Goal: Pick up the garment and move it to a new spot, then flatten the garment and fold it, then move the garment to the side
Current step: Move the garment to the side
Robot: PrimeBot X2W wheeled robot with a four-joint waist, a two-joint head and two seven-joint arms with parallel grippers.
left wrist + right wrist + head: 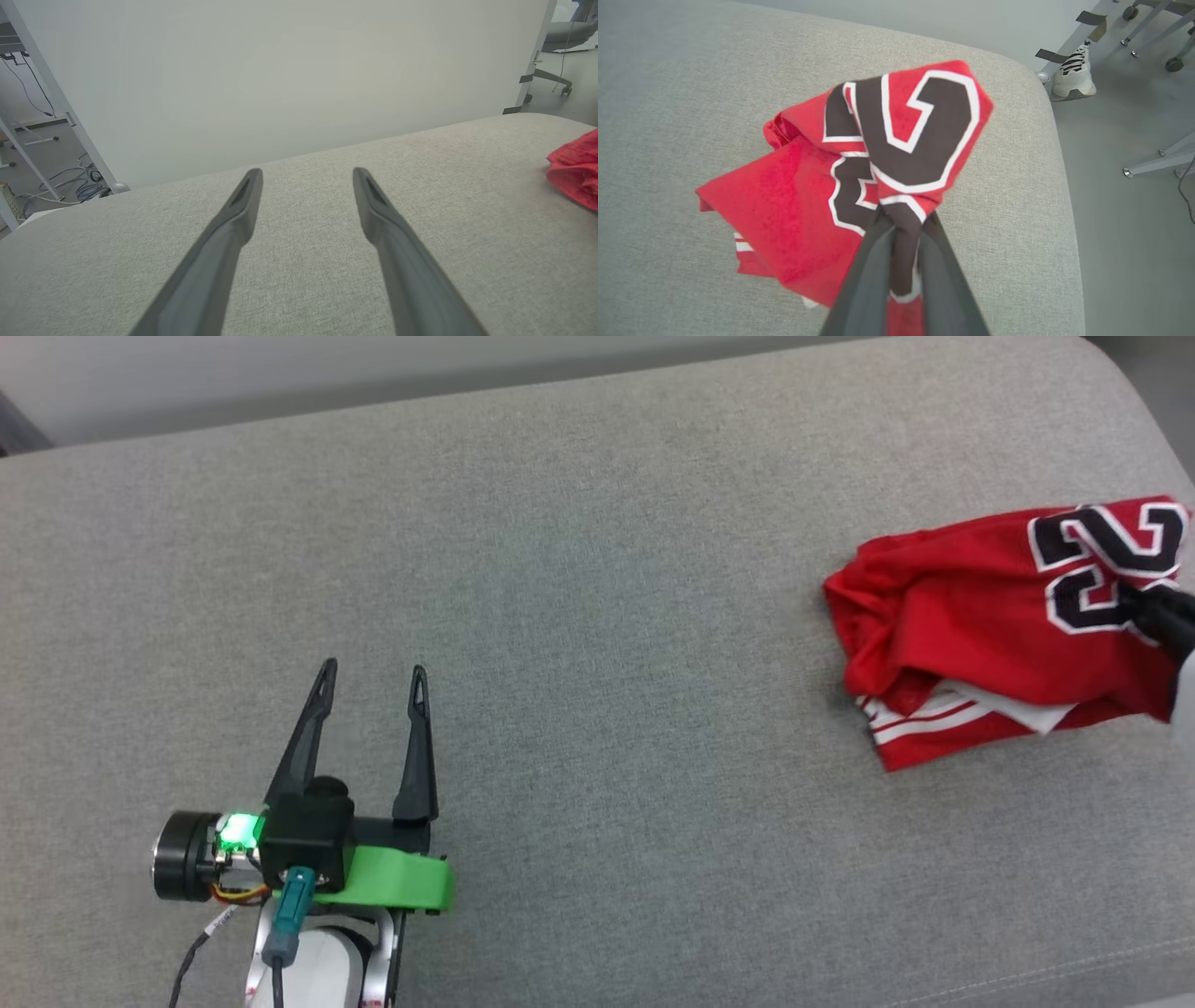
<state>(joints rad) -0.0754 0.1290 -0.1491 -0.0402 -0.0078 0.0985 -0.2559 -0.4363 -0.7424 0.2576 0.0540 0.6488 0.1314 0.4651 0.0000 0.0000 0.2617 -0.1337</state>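
The red garment (990, 625) lies bunched at the right end of the grey cushion (579, 616), its black-and-white number facing up and a white sleeve with striped trim showing underneath. My right gripper (1134, 602) comes in from the right edge and is shut on a pinch of the garment (901, 154) at the number; in the right wrist view the cloth is pulled up between the fingers (873, 261). My left gripper (372, 677) hovers open over the cushion at the lower left, far from the garment (574, 172), nothing between its fingers (238, 210).
The cushion's rounded right edge (1057, 154) drops to grey floor, where a shoe (1071, 74) and chair legs stand. A pale wall panel (280, 79) rises behind the cushion's far edge. Cables lie on the floor at far left (79, 186).
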